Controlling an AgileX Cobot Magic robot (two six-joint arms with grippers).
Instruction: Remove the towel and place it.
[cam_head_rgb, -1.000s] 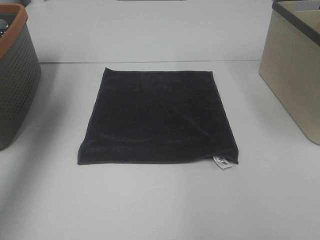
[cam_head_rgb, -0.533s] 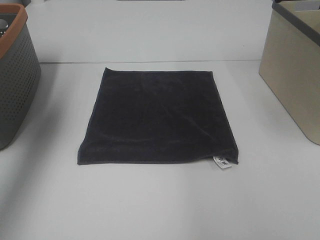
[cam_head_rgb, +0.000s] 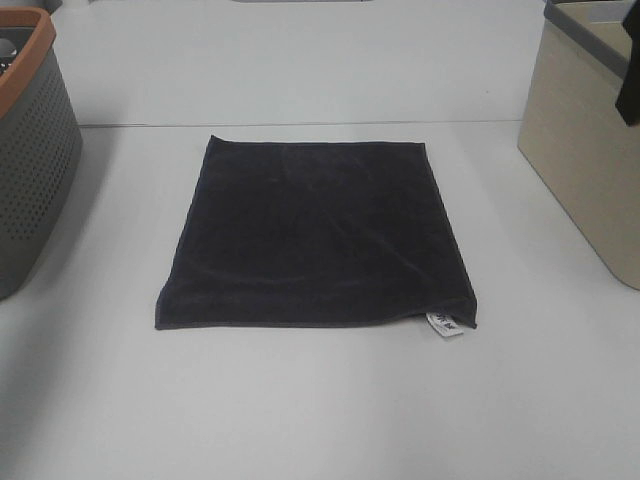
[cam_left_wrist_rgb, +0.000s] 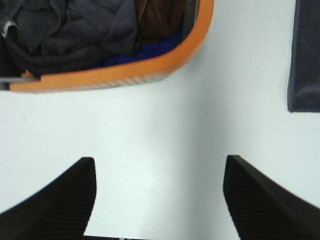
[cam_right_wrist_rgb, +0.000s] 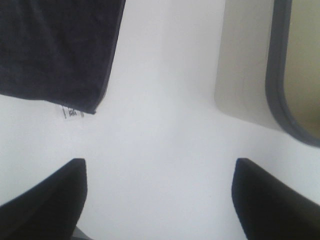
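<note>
Towel (cam_head_rgb: 315, 235) flat on table (cam_head_rgb: 300, 410), white tag (cam_head_rgb: 445, 324) at near corner. Left gripper (cam_left_wrist_rgb: 159, 192) and right gripper (cam_right_wrist_rgb: 159, 192) spread wide, nothing held, above bare table.

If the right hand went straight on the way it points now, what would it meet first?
Probably bare table: the right hand is open above it, with the towel and the beige bin off to opposite sides.
</note>
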